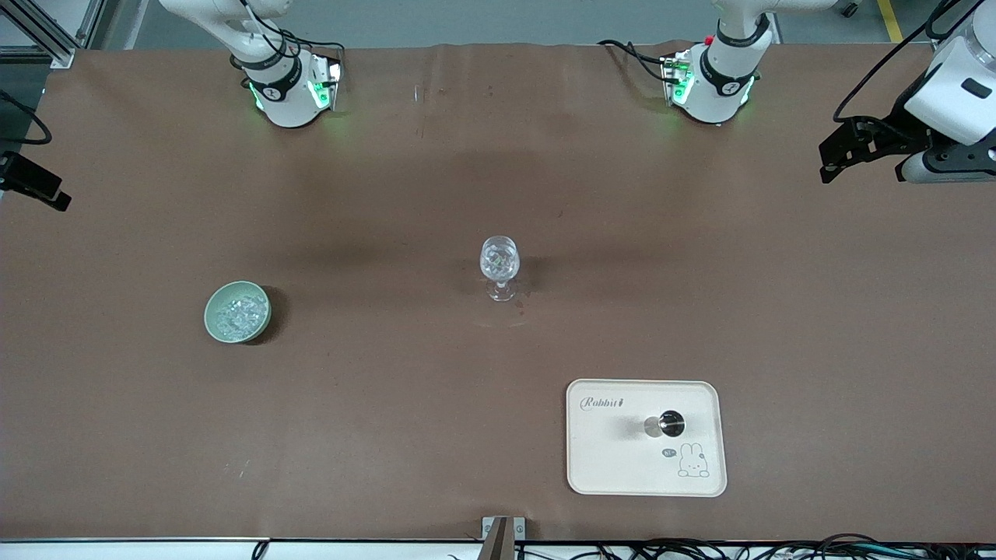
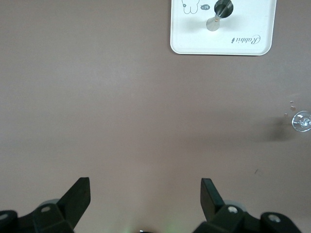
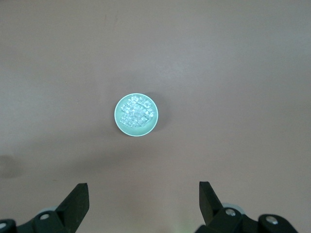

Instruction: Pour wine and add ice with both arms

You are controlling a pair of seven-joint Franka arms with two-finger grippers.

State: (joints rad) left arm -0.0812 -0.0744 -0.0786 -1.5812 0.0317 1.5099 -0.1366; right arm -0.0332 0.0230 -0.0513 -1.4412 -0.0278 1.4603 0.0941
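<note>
The front view takes in the whole brown table (image 1: 389, 194). The stemmed glass (image 1: 499, 268) stands upright at frame centre, its long axis vertical. The pale green bowl (image 1: 237, 311) sits at the lower left of centre, toward the right arm's end, and is filled with ice (image 1: 236, 315). The cream tray (image 1: 607, 459) lies at the lower right, nearer the front camera than the glass. On it a small metal cup (image 1: 665, 425) stands upright, its long axis vertical, its mouth up.

In this view the left gripper (image 1: 844, 152) shows only in part at the upper right edge, raised over the table's edge. The right gripper shows in part at the far left edge.

The left wrist view supplies what the front view lacks: the left gripper (image 2: 146, 191) has both fingers (image 2: 80, 194) spread wide, released, grasping nothing, above bare table. The tray (image 2: 194, 39) is at the top of the frame, the glass (image 2: 302, 121) at the right edge.

The right wrist view shows the right gripper (image 3: 143, 191) likewise released and empty. The bowl (image 3: 117, 109) with ice (image 3: 136, 112) sits mid-frame, well apart from the fingers (image 3: 77, 199).

The left arm waits; the right arm is moving.
</note>
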